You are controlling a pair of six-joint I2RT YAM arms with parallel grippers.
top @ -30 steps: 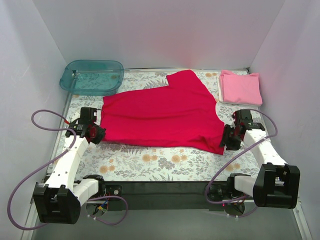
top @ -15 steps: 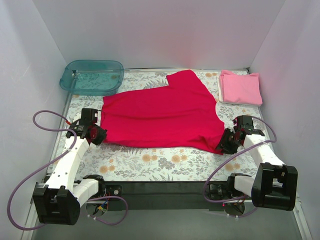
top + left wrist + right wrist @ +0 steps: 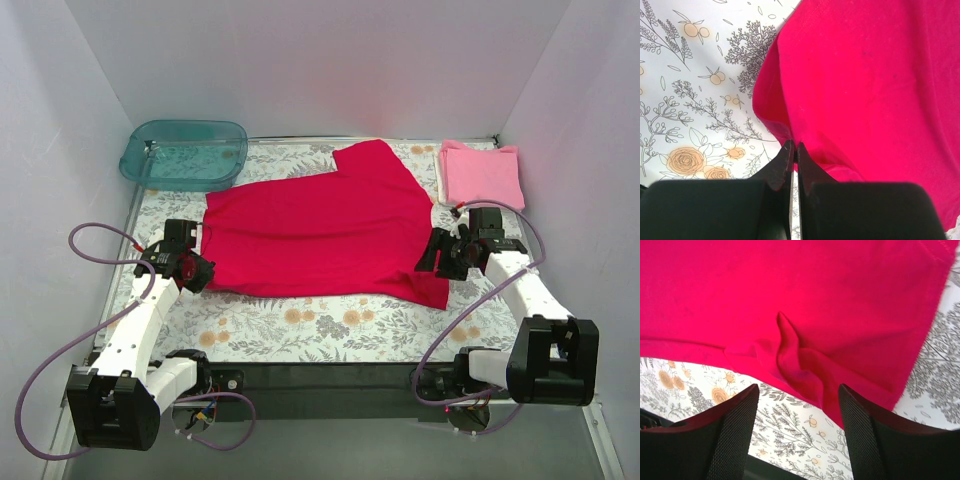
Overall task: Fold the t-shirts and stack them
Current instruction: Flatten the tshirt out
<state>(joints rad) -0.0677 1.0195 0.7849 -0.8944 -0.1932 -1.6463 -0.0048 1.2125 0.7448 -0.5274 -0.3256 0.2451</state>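
Folded: light pink cotton t-shirt (image 3: 480,175), far right of teal translucent plastic tub (image 3: 185,153). Unfolded: crimson red cotton t-shirt (image 3: 320,230), spread beside the tub; left gripper (image 3: 794,145) pinches its corner, right gripper (image 3: 799,390) gapes over its edge. Folding and stacking remain.

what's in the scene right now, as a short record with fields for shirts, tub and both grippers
red shirt: spread out mid-table, near right corner rumpled
pink shirt: folded, far right corner
tub: teal, far left corner
left gripper: shut on the red shirt's near left edge
right gripper: open, over the rumpled corner, holding nothing
stack: not yet made, shirts lie apart
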